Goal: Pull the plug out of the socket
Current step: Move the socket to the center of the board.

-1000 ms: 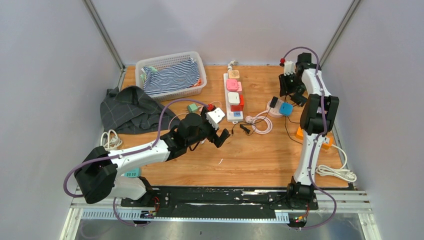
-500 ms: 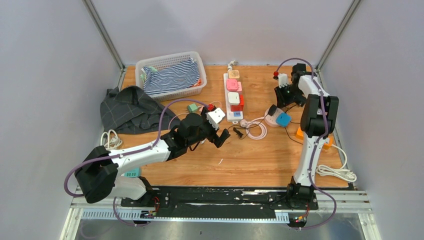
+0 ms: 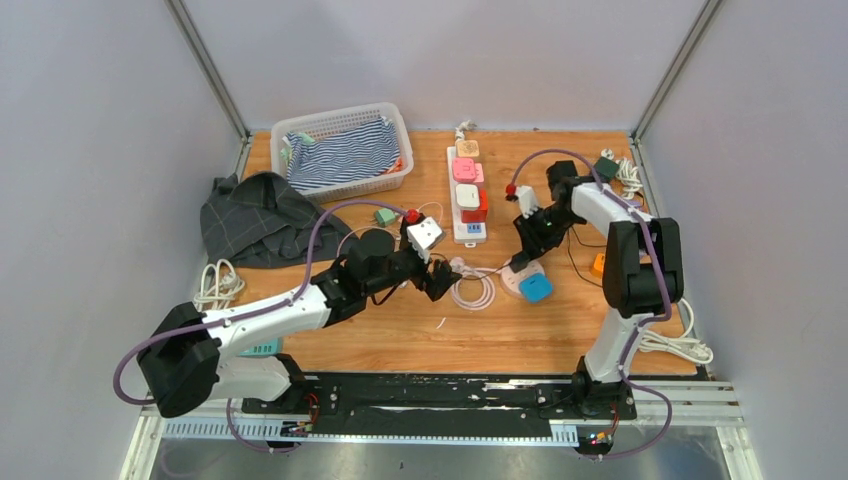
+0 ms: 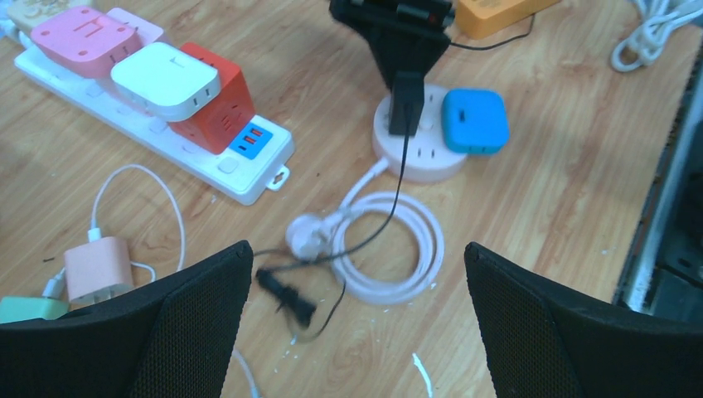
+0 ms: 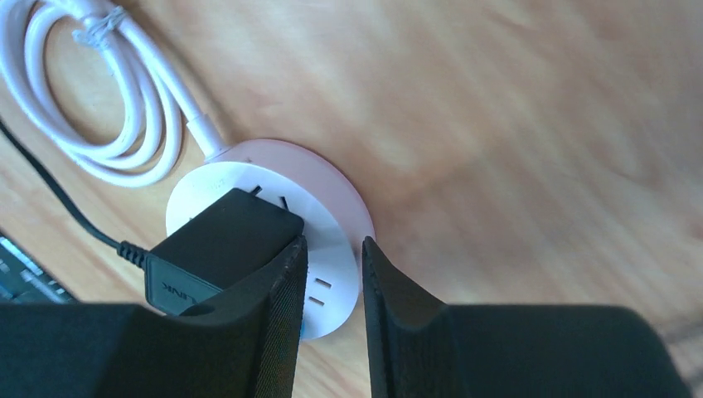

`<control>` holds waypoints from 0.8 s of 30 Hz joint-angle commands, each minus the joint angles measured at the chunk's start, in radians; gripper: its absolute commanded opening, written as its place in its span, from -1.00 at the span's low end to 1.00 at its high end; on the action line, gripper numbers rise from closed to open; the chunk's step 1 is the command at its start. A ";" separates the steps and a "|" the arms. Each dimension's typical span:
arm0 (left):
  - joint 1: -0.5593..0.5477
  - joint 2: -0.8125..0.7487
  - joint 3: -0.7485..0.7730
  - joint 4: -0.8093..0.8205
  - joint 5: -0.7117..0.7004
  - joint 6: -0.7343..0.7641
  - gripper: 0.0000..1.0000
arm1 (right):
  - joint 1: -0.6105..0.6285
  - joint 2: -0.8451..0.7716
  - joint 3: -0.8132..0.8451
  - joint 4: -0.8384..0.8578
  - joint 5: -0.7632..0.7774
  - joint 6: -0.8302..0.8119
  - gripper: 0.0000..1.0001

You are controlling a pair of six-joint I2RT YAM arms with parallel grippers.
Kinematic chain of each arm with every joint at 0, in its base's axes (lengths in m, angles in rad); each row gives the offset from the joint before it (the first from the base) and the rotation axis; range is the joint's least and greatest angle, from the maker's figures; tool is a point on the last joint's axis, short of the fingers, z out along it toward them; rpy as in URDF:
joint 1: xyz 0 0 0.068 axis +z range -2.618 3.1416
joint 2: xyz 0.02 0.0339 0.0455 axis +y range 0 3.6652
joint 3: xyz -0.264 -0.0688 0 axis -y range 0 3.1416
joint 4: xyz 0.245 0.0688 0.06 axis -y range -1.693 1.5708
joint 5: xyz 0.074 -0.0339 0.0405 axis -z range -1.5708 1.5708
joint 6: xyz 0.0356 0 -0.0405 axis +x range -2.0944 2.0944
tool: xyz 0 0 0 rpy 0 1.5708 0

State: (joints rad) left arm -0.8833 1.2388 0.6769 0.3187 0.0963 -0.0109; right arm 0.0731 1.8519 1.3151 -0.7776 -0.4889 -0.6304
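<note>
Black plug [image 5: 224, 240] in round white socket [image 5: 332, 220]; right gripper [image 5: 334, 249] barely parted, left gripper [image 4: 356, 257] wide, both empty; wooden table [image 3: 520, 330], grey walls [image 3: 100, 100].

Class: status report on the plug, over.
Left gripper open. Right gripper narrowly open beside black plug. Plug seated in round socket. Blue plug adjacent.

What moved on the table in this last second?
The right tool swung from the far right corner toward the middle, and the round white socket with its black plug and coiled cable slid nearer with it. Power strip and basket stayed.
</note>
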 commanded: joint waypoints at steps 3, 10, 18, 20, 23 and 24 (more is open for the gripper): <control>-0.005 -0.086 -0.029 0.031 0.125 -0.079 1.00 | 0.063 -0.085 -0.101 -0.025 -0.068 0.009 -0.32; -0.019 -0.139 -0.046 0.030 0.216 -0.130 1.00 | 0.042 -0.215 -0.105 0.012 -0.032 0.024 -0.24; -0.041 -0.152 -0.046 0.028 0.218 -0.169 1.00 | 0.006 -0.480 -0.135 0.029 -0.076 -0.021 0.15; -0.043 -0.143 -0.043 0.027 0.196 -0.182 1.00 | 0.004 -0.573 -0.150 0.024 -0.136 -0.045 0.24; -0.043 -0.101 -0.023 0.003 0.101 -0.211 1.00 | 0.004 -0.735 -0.191 0.015 -0.268 -0.075 0.35; -0.044 -0.080 -0.007 -0.011 0.087 -0.215 1.00 | 0.004 -0.781 -0.220 0.015 -0.327 -0.090 0.37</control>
State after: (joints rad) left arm -0.9192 1.1088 0.6395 0.3279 0.2737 -0.1883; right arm 0.0841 1.2327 1.1660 -0.7387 -0.6090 -0.6548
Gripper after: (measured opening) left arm 0.998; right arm 0.664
